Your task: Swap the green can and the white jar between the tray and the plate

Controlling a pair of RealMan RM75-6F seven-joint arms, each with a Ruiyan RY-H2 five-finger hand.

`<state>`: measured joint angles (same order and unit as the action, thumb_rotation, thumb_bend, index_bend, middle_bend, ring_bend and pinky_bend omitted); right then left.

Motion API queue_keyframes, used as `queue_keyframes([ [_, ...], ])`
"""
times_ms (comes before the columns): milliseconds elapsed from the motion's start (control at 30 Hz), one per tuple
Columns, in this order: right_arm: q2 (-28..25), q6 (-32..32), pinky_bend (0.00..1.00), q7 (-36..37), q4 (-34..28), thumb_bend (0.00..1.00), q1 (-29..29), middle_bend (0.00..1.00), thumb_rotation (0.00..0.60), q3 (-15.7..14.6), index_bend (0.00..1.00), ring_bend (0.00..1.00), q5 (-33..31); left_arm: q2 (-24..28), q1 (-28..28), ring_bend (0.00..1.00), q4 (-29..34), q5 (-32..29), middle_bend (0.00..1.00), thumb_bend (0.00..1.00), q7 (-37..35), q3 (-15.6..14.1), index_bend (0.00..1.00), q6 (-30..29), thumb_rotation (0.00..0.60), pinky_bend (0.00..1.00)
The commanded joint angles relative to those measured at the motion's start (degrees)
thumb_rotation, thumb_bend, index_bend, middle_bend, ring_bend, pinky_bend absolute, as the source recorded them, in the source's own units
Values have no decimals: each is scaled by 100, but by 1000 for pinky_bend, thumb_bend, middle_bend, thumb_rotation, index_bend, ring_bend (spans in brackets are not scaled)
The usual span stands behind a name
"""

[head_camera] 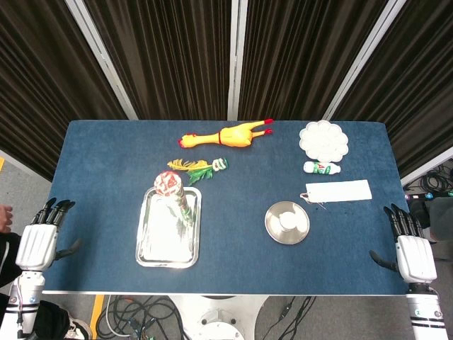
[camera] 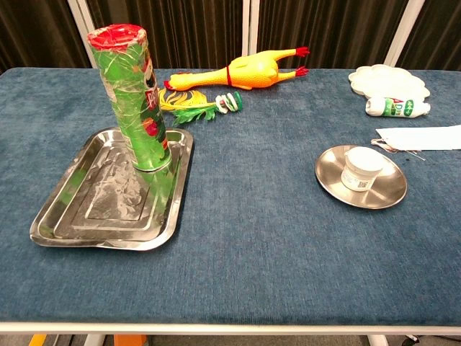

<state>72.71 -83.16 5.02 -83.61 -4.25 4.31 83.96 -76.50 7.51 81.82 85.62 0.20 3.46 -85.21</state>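
Nothing is swapped yet: the can (camera: pixel 134 101) stands on the tray (camera: pixel 68 216), the jar (camera: pixel 361 168) on the plate (camera: pixel 328 167), and the left hand (head_camera: pixel 42 237) and right hand (head_camera: pixel 412 248) hover empty with fingers apart at the table's near corners.

small bottle (camera: pixel 397 107) label reads "AD"; other labels illegible

Green can (camera: pixel 135 101) upright on tray (camera: pixel 72 216), white jar (camera: pixel 361 169) on plate (camera: pixel 328 167)

Even, bright overhead lighting; both views sharp, without motion blur. Shadows are soft and short. Glare whitens the tray (head_camera: pixel 168 228) floor and the plate (head_camera: pixel 287 222) in the head view; the can (camera: pixel 134 99) wrapper shows specular highlights. Far curtains remain dark. Chest view shows slight wide-angle distortion at its edges.
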Motion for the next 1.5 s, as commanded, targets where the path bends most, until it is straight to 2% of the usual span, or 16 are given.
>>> queue_keyframes([
  [33, 46, 31, 0, 103, 79, 97, -12, 0, 600, -5, 0, 0, 0, 13, -5, 52, 9, -17, 136, 145, -16, 3, 162, 5, 600, 214],
  [600, 56, 63, 0, 68, 57, 97, -15, 0, 600, -91, 0, 0, 77, 276, 201, 52, 326, 192, 136, 146, 52, 107, 162, 31, 600, 214],
  [867, 3, 115, 0, 29, 40, 97, -43, 0, 600, -71, 0, 0, 37, 877, 900, 52, 815, 614, 135, 143, -308, 558, 152, 308, 600, 212],
  [1100, 45, 194, 0, -34, 36, 97, -70, 0, 600, -93, 0, 0, 13, 1128, 1960, 52, 1195, 967, 126, 143, -550, 826, 141, 1318, 600, 211],
  [1233, 43, 248, 0, -1, 64, 97, -74, 0, 600, -96, 0, 0, -33, 1185, 2549, 29, 1235, 889, 81, 143, -797, 892, 119, 2109, 600, 205],
  [1500, 58, 343, 0, 156, 200, 98, -61, 0, 600, -95, 0, 0, -145, 1076, 3421, 1, 927, 799, 65, 143, -1298, 884, 111, 3120, 600, 202],
])
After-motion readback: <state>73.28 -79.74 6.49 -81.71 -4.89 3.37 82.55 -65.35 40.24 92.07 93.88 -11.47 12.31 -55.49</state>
